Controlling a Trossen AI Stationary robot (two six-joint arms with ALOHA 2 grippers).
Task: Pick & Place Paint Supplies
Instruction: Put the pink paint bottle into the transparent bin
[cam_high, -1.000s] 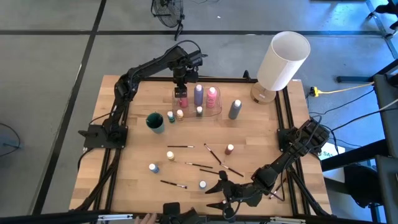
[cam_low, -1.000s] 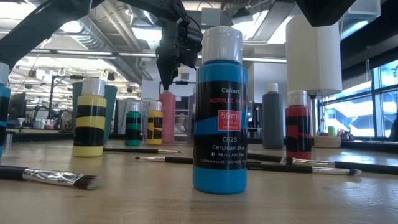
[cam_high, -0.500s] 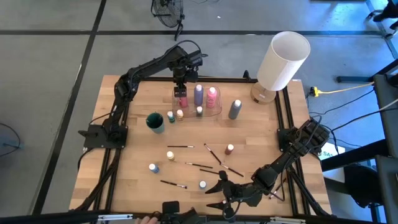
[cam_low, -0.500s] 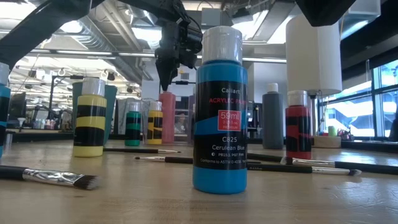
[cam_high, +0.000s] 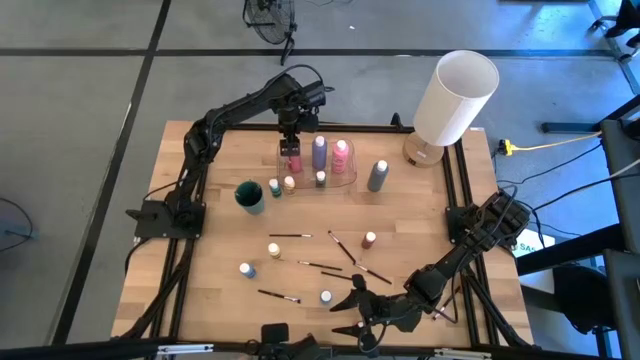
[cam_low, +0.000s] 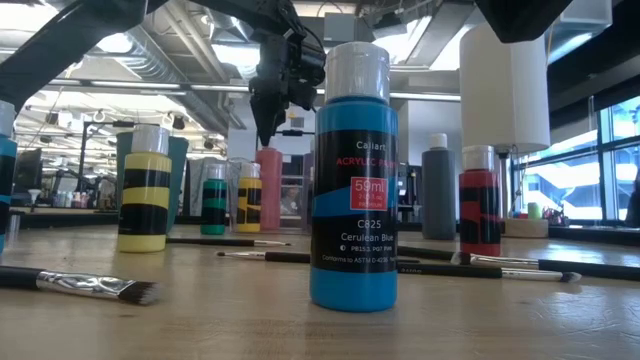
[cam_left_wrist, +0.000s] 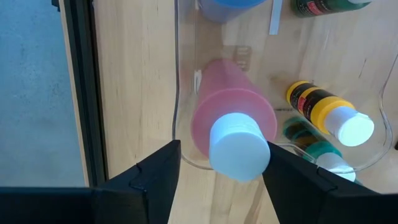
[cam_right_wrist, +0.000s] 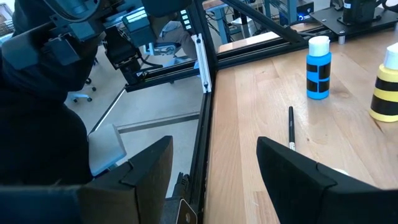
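Left gripper (cam_left_wrist: 217, 180) over the pink paint bottle (cam_left_wrist: 231, 127)
Its jaws stand wide, straddling the white cap inside the far clear tray (cam_left_wrist: 180, 118); the right gripper (cam_high: 350, 305) waits open at the near edge.

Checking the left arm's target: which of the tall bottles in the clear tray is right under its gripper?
The pink bottle at the tray's left end. The left gripper hangs over it, open fingers straddling its white cap. The purple bottle and the other pink one stand to its right.
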